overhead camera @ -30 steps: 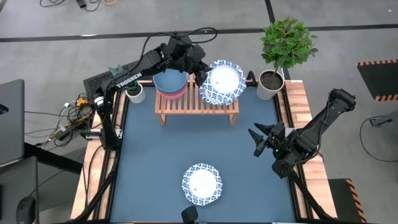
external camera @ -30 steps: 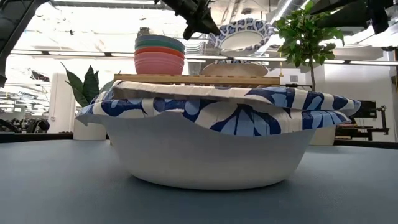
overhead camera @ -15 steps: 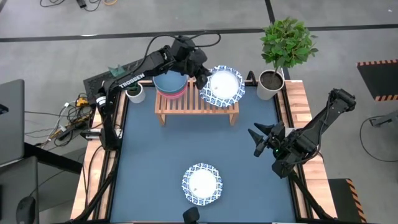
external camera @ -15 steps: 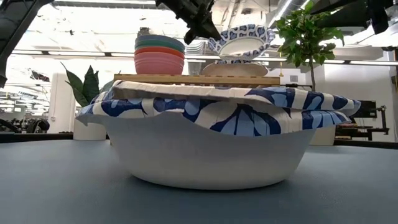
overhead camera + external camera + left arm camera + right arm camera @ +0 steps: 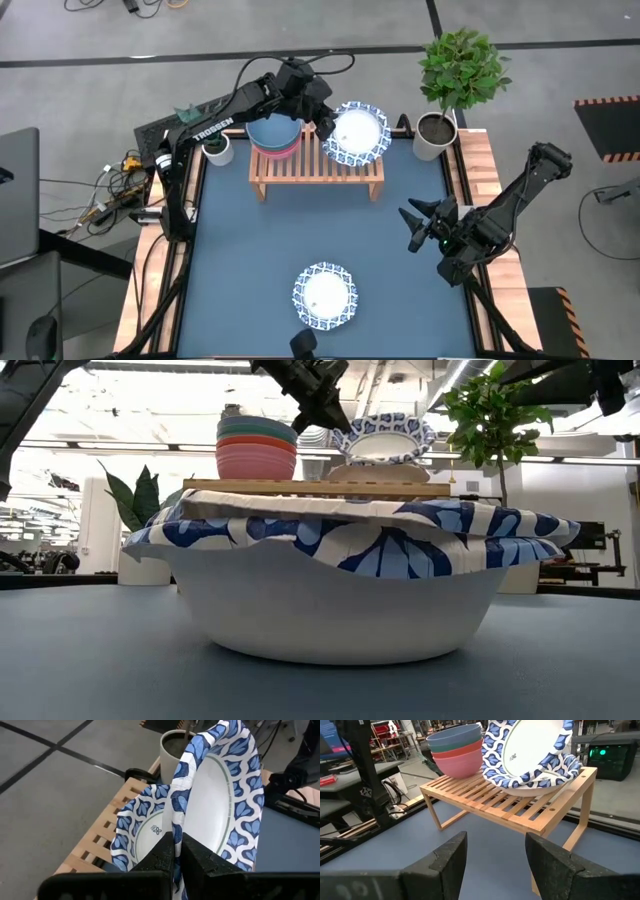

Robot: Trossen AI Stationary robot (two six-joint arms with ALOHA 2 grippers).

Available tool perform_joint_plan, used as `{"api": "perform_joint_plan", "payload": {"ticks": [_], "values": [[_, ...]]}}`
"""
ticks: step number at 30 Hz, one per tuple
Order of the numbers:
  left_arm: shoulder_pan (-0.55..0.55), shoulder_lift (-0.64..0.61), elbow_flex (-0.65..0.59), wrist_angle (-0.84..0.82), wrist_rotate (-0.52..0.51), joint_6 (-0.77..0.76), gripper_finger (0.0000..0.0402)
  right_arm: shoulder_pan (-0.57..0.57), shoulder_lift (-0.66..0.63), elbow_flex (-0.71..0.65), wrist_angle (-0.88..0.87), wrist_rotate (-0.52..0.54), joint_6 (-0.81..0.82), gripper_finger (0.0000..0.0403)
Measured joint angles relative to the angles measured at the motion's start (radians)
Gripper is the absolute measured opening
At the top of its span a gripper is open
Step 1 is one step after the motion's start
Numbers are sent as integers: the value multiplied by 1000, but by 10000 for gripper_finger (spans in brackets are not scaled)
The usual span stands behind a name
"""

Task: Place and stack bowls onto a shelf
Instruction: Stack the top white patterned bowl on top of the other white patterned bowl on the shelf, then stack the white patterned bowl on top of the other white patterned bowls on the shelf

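Over the light-wood slatted shelf (image 5: 316,166), left claw (image 5: 322,124) pinches a blue-patterned white bowl (image 5: 358,130), mid-stacking; next, lower and release. Right claw (image 5: 415,226) spread, idle.

1. Grey floor (image 5: 560,20) all round the table, crossed by dark lines.
2. Blue tabletop (image 5: 300,230) with a light wood edge (image 5: 478,160) along its right side.
3. Leafy green plant (image 5: 458,65) in a white pot (image 5: 432,135) at the table's far right corner; a smaller white pot (image 5: 216,150) sits at the far left.
4. Orange and yellow cables (image 5: 115,190) tangle on the floor at left.
5. Low view: bright ceiling lights (image 5: 150,405) and a broad-leafed plant (image 5: 135,495) behind.
6. Black-and-orange hazard striping (image 5: 610,100) at the far right.
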Motion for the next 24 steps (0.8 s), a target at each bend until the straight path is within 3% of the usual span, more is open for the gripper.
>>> {"api": "perform_joint_plan", "payload": {"ticks": [12,18,24], "values": [[-2,0,0,4,-15,-8,114,0,0,0,1,-2,0,226],[-2,0,0,5,-101,19,156,0,0,0,1,-2,0,226],[-2,0,0,9,-194,69,173,0,0,0,1,-2,0,226]]}}
